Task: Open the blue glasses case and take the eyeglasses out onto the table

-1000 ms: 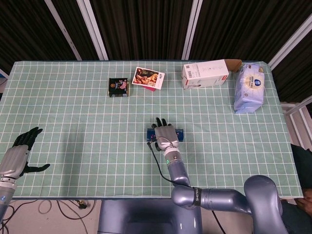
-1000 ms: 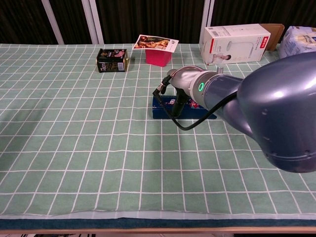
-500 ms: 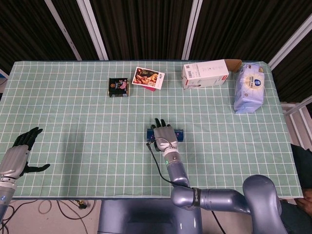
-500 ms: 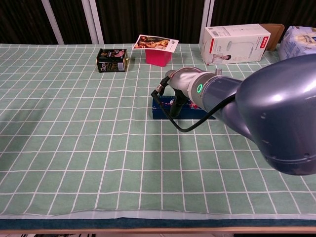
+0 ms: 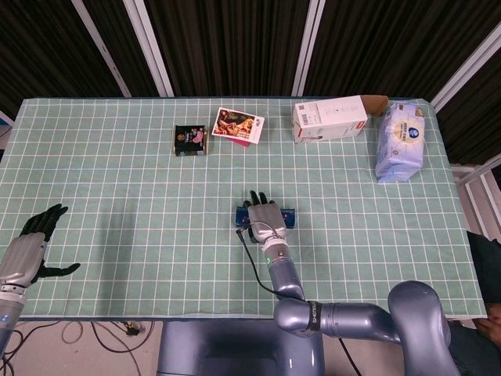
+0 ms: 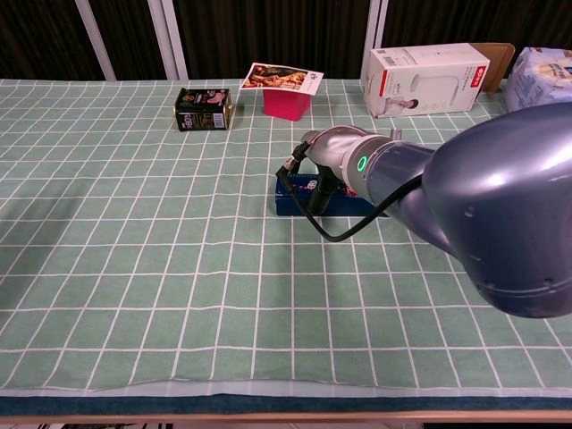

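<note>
At the far left of the head view, the left hand (image 5: pixel 30 249) hovers near the front left corner of the worktop (image 5: pixel 117 196), which is covered by a green checked cloth. Its fingers are spread wide and it holds nothing. It does not show in the chest view.

Toward the back of the worktop, left of centre, lies a small dark tin (image 5: pixel 190 140) (image 6: pixel 203 109). Just beside it on the right stands a pink box (image 5: pixel 238 128) (image 6: pixel 286 102) with a printed picture card lying across its top.

In the middle of the worktop lies the blue glasses case (image 5: pixel 289 215) (image 6: pixel 295 202), flat and closed as far as can be seen. The right hand (image 5: pixel 264 216) (image 6: pixel 332 147) rests on top of it, palm down, with dark fingers (image 5: pixel 255 198) reaching over the far edge of the case. Most of the case is hidden under the hand; only its ends and its front wall show. Whether the fingers grip the lid or merely lie on it cannot be told. A black cable (image 6: pixel 308 201) loops down from the wrist in front of the case. The eyeglasses are not visible.

Further right at the back lies a white carton (image 5: pixel 330 118) (image 6: pixel 425 66) on its side, one brown flap open at its right end. At the far right rests a pale blue soft packet (image 5: pixel 401 142) (image 6: pixel 539 71).
</note>
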You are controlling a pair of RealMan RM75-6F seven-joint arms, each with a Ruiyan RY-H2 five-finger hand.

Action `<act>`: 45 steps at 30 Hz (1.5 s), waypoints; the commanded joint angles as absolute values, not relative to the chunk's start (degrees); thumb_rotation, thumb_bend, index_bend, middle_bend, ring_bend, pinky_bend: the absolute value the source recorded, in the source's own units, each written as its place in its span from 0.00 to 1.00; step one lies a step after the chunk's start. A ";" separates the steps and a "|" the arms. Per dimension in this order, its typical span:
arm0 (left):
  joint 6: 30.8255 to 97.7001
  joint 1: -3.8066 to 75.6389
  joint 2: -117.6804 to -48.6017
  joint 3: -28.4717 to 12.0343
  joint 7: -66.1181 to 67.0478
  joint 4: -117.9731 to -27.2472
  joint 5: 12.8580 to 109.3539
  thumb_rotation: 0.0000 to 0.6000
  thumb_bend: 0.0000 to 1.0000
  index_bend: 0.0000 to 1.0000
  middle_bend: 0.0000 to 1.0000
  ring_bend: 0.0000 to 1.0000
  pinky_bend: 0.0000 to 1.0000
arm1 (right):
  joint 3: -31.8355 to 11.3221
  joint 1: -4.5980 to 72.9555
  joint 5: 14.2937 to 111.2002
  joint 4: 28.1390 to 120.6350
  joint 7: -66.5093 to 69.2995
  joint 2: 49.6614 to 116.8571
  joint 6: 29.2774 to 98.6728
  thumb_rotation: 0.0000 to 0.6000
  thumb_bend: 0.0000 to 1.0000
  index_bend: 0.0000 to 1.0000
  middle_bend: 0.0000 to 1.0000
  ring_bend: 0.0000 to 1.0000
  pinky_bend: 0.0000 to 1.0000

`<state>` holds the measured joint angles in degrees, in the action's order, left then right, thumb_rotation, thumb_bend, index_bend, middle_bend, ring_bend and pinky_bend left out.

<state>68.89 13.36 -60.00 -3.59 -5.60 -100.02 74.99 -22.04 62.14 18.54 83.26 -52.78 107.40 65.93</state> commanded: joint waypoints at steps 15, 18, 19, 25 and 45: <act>68.79 13.39 -59.95 -3.63 -5.75 -100.05 74.76 1.00 0.00 0.00 0.00 0.00 0.00 | -21.72 62.20 18.43 82.07 -51.92 107.91 65.45 1.00 0.57 0.26 0.00 0.00 0.25; 68.77 13.40 -59.93 -3.67 -5.80 -100.09 74.66 1.00 0.00 0.00 0.00 0.00 0.00 | -21.66 62.22 18.37 81.86 -51.90 107.99 65.42 1.00 0.57 0.26 0.00 0.00 0.25; 68.75 13.40 -59.91 -3.67 -5.83 -100.10 74.65 1.00 0.00 0.00 0.00 0.00 0.00 | -21.66 62.22 18.39 81.80 -51.86 108.01 65.43 1.00 0.57 0.27 0.00 0.00 0.25; 68.69 13.43 -59.88 -3.67 -5.94 -100.11 74.64 1.00 0.00 0.00 0.00 0.00 0.00 | -21.63 62.24 18.79 81.52 -51.57 108.19 65.44 1.00 0.59 0.29 0.00 0.00 0.25; 68.71 13.39 -59.75 -3.73 -6.15 -100.29 74.43 1.00 0.00 0.00 0.00 0.00 0.00 | -22.52 62.76 19.45 77.54 -50.40 108.86 63.79 1.00 0.71 0.32 0.00 0.00 0.25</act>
